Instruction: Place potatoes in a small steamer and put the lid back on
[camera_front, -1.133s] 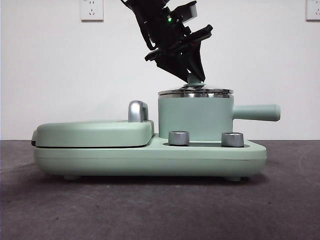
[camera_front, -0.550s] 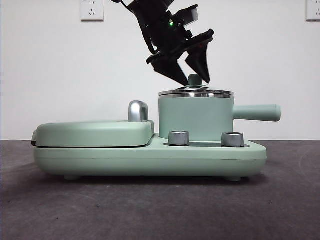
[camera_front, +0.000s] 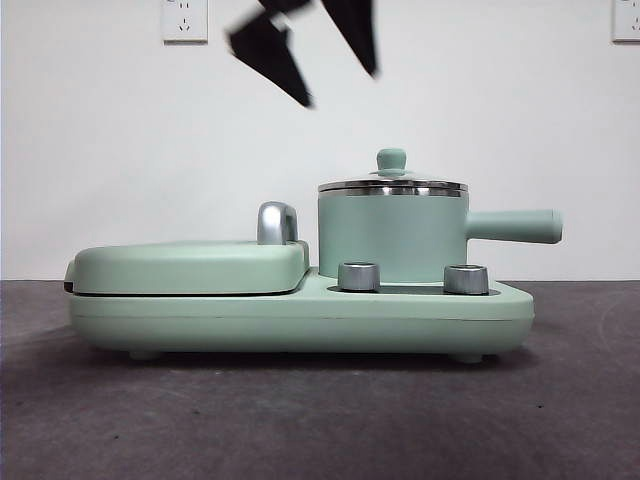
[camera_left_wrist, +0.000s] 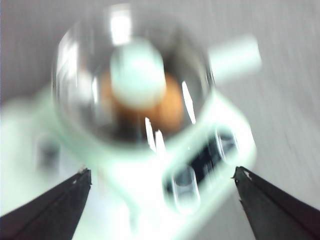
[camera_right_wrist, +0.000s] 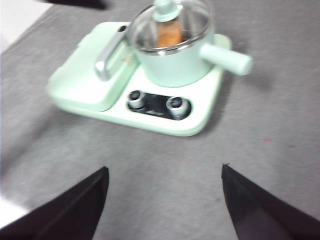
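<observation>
Now the lid (camera_front: 392, 184) sat level on the steamer (camera_front: 392, 235), knob up, with the potato (camera_left_wrist: 167, 107) visible inside through the glass. The left gripper (camera_front: 305, 50) hung above the pot, its fingers spread wide and empty. The right gripper (camera_right_wrist: 165, 200) waited well back over the desk (camera_right_wrist: 280, 150), fingers likewise wide apart and holding nothing. By my judgement the task was all but done, and the step in hand was a clean retreat: lifting up and to the side, fingers kept apart and clear of the knob, so the lid stayed seated on the steel rim.
</observation>
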